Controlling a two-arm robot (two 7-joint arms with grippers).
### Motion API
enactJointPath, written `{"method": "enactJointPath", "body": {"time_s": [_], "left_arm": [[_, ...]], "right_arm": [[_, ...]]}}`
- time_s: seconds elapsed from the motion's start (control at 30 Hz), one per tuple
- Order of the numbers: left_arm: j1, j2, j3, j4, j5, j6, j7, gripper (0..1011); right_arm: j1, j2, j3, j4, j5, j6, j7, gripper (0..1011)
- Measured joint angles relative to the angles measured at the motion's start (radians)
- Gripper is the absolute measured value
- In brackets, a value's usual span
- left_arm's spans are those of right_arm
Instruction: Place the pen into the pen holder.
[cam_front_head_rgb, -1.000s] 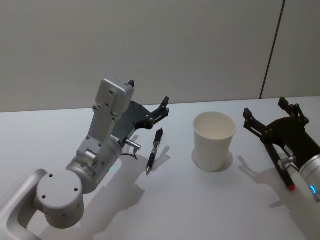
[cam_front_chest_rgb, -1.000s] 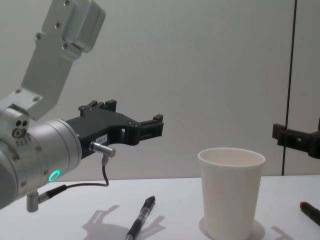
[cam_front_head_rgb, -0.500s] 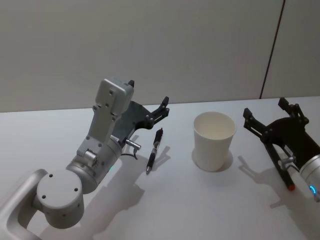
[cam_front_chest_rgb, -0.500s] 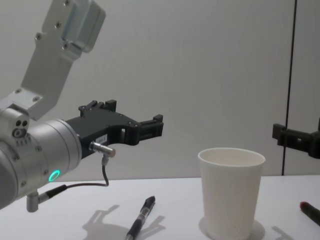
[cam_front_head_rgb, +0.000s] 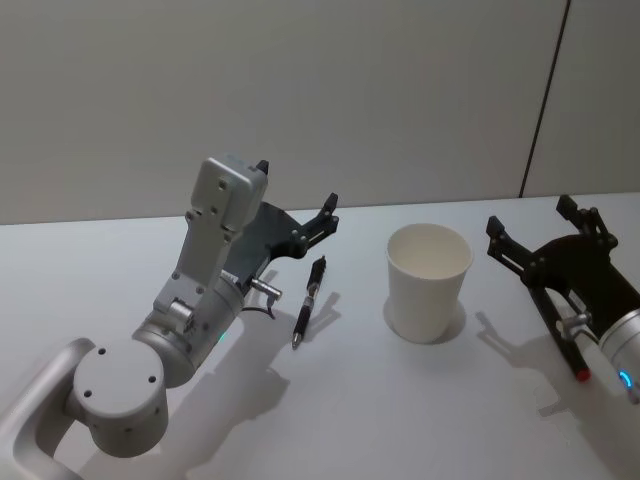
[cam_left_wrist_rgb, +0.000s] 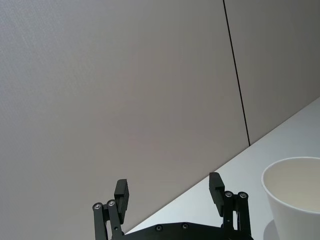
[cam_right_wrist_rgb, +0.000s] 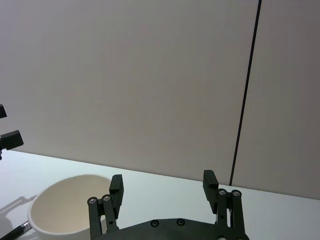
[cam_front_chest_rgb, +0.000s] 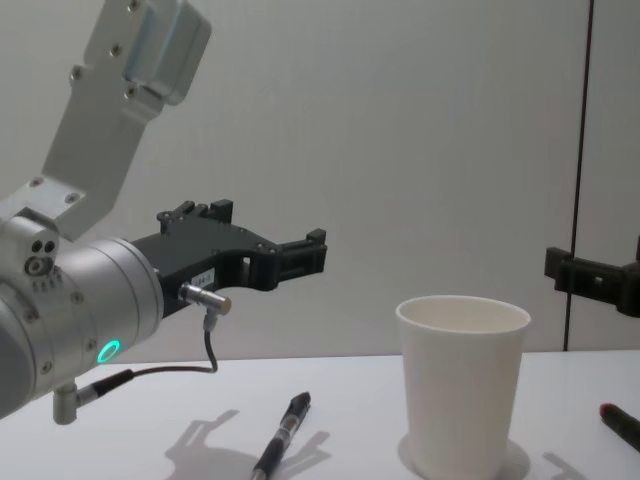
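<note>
A black pen (cam_front_head_rgb: 309, 300) lies flat on the white table (cam_front_head_rgb: 400, 400), its length running away from me. The pen holder (cam_front_head_rgb: 428, 282), a white paper cup, stands upright to the pen's right. My left gripper (cam_front_head_rgb: 296, 186) hovers open above and just left of the pen, with nothing between its fingers. In the chest view the left gripper (cam_front_chest_rgb: 270, 235) hangs well above the pen (cam_front_chest_rgb: 282, 436), left of the pen holder (cam_front_chest_rgb: 462, 385). My right gripper (cam_front_head_rgb: 530, 217) is open and empty, right of the cup and apart from it.
A plain grey wall (cam_front_head_rgb: 300, 90) runs behind the table's far edge, with a dark vertical seam (cam_front_head_rgb: 543, 100) at the right. A red-tipped black part (cam_front_head_rgb: 580, 372) sits under my right arm, close to the tabletop.
</note>
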Motion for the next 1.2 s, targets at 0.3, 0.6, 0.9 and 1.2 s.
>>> {"method": "enactJointPath", "body": {"time_s": [0.3,0.6,0.9,1.2], "left_arm": [[0.0,0.0,0.0,0.0,0.0,0.0,0.0,1001],[0.0,0.0,0.0,0.0,0.0,0.0,0.0,1001],[0.0,0.0,0.0,0.0,0.0,0.0,0.0,1001],[0.0,0.0,0.0,0.0,0.0,0.0,0.0,1001]], "right_arm": [[0.0,0.0,0.0,0.0,0.0,0.0,0.0,1001],[0.0,0.0,0.0,0.0,0.0,0.0,0.0,1001],[0.005,0.004,0.008,-0.008,0.011,0.035,0.004,1001],[0.006,0.029,0.03,-0.037,0.044,0.123,0.01,1001]]}}
